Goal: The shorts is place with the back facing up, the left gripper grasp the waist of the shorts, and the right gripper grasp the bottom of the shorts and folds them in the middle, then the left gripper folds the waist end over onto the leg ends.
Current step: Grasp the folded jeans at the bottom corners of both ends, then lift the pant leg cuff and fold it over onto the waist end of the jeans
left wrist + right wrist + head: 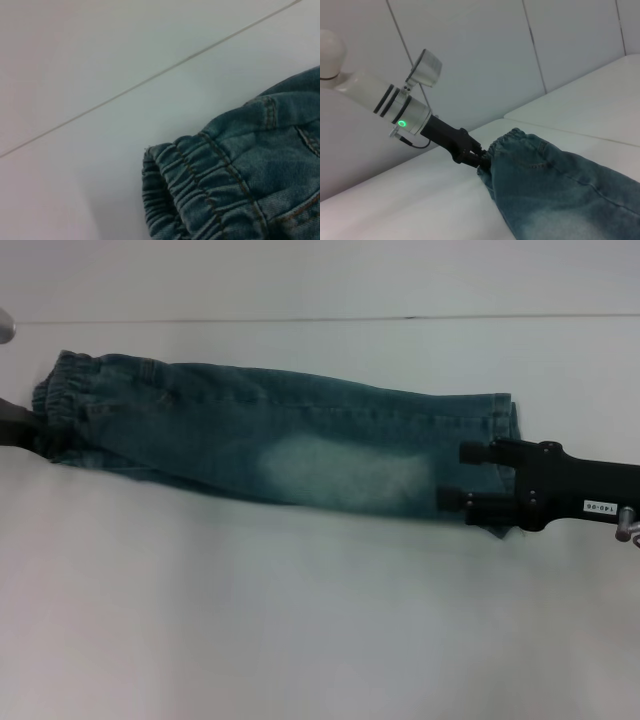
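Note:
The shorts (280,440) lie folded lengthwise into a long strip across the white table, waist (65,390) at the left and leg ends (503,415) at the right. In the right wrist view my left gripper (477,159) is closing on the edge of the elastic waist (512,140). Only a dark part of that gripper (18,425) shows at the left edge of the head view. The left wrist view shows the gathered waistband (200,190) close up. My right gripper (458,477) is open, its two fingers spread over the fabric just inside the hems.
The white table (300,620) stretches wide in front of the shorts. A thin seam (300,318) runs along the table behind them. A pale tiled wall (520,60) stands beyond the table's far side.

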